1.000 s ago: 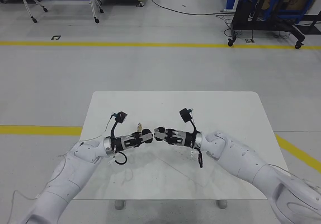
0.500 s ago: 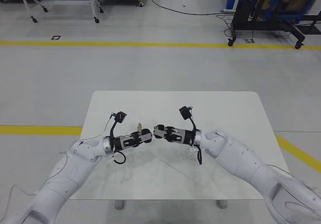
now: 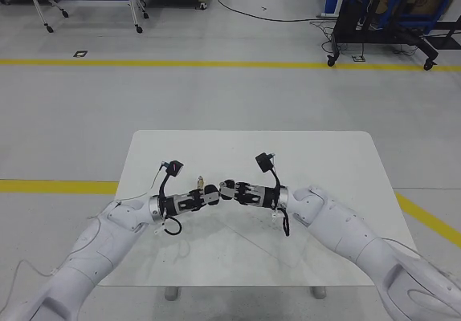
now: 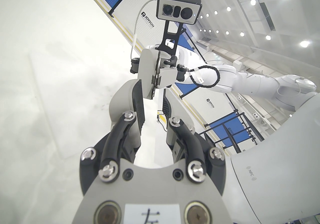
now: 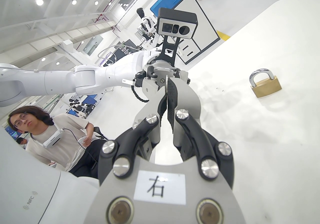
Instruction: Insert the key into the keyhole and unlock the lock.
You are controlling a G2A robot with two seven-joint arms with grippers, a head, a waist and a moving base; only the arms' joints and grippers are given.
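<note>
The key is seen as a small silver disc, judged to be its head, pinched at the very tips of the right gripper, whose fingers are drawn almost fully together upon it; the blade is hidden between the pads, so its direction cannot be told. The lock, a brass padlock with its shackle closed, is stood upright on the white table and is gripped by nothing. Near the lock, the right gripper is met tip to tip by the left gripper, whose fingers are held partly apart on either side of the other's tips, with nothing grasped between them. The step in hand is judged to be a passing or re-gripping of the key between the two grippers beside the lock. For this to be done well, the left fingers should be closed squarely on the flat of the head before the right pinch is eased, since so thin a piece can be pivoted or dropped by a glancing grip. The blade should be left fully exposed and in line with the fingers. The lock would be slid away by any push while unheld, so it should be steadied first, and its keyhole face, not visible here, should be turned toward the blade
</note>
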